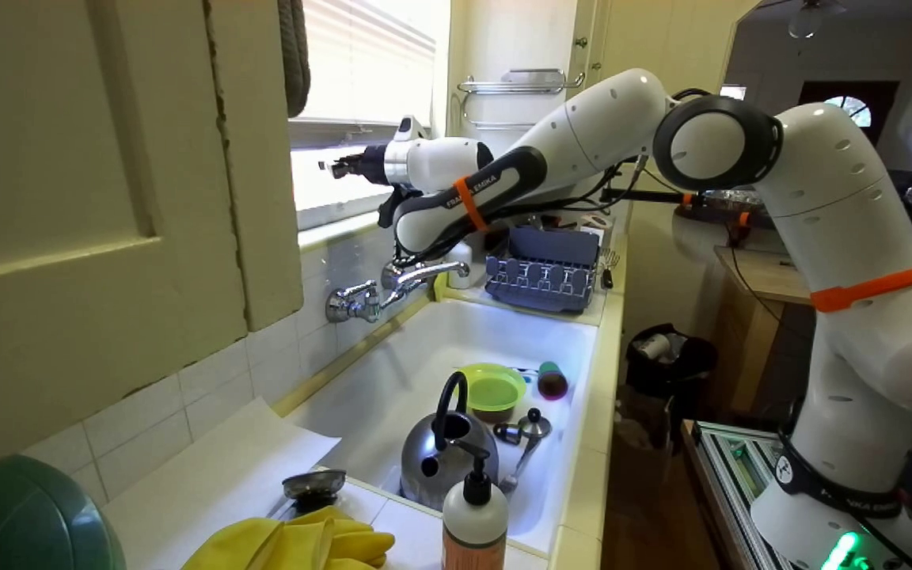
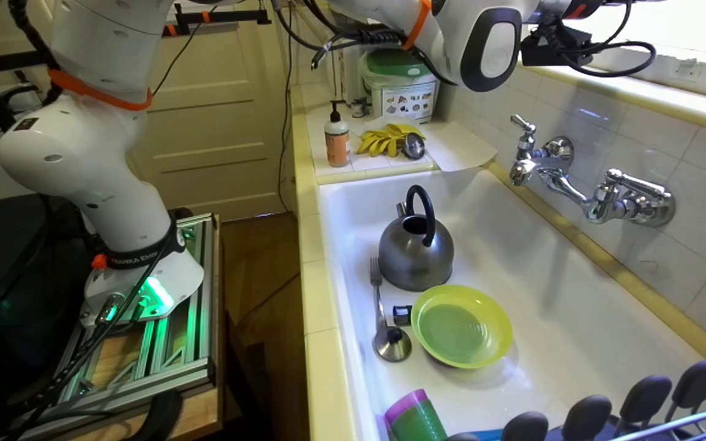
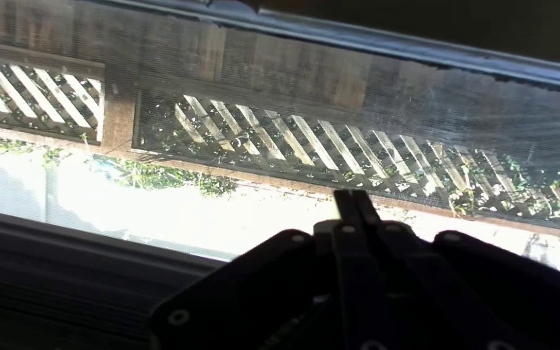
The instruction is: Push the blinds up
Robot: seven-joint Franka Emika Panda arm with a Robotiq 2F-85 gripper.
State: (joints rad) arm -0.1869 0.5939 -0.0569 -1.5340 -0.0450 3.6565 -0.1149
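Cream paint at far L in an exterior view: a panelled cabinet door (image 1: 92, 150), edges chipped dark, w/ a smooth, rounded green lid (image 1: 36, 514) below it. Going R, a matte white sheet (image 1: 214, 463) lies on the tiled counter (image 1: 362, 500), then crumpled yellow gloves (image 1: 290, 545) right by a small bowl-shaped metal piece (image 1: 314, 484).

Up top, here are the blinds (image 1: 373, 67): white, thin horiz. slats, hanging over the upper part of the window (image 1: 320, 191), bright strip showing underneath. And there, in front of that strip, under the blinds' lower edge as seen from here, the fingers (image 3: 344, 201)! Slim, dark, narrow: per the wrist view, tips together w/ just a thin seam btwn 'em, sunlit wood lattice (image 3: 289, 138) beyond. Contact w/ the window? Can't tell.

Next, chrome: a curvy wall faucet (image 1: 428, 271), and below it the glossy white sink (image 1: 397, 368) w/ a round-bellied metal kettle (image 1: 423, 469), black handle arched up top. A pump bottle (image 1: 476, 514), pale w/ orange label, stands on the counter close by. Then a round lime dish (image 1: 495, 390) in the sink, a grey rack (image 1: 539, 296) w/ rounded tabs behind, and a green tumbler (image 1: 551, 380) on its side.

Far R, the arm (image 1: 713, 146): smooth white shell, dark joint caps, orange straps. Base at lower R, links rising to a bent elbow, forearm sloping down L above the sink, wrist approx. level, fingers aimed toward the window.
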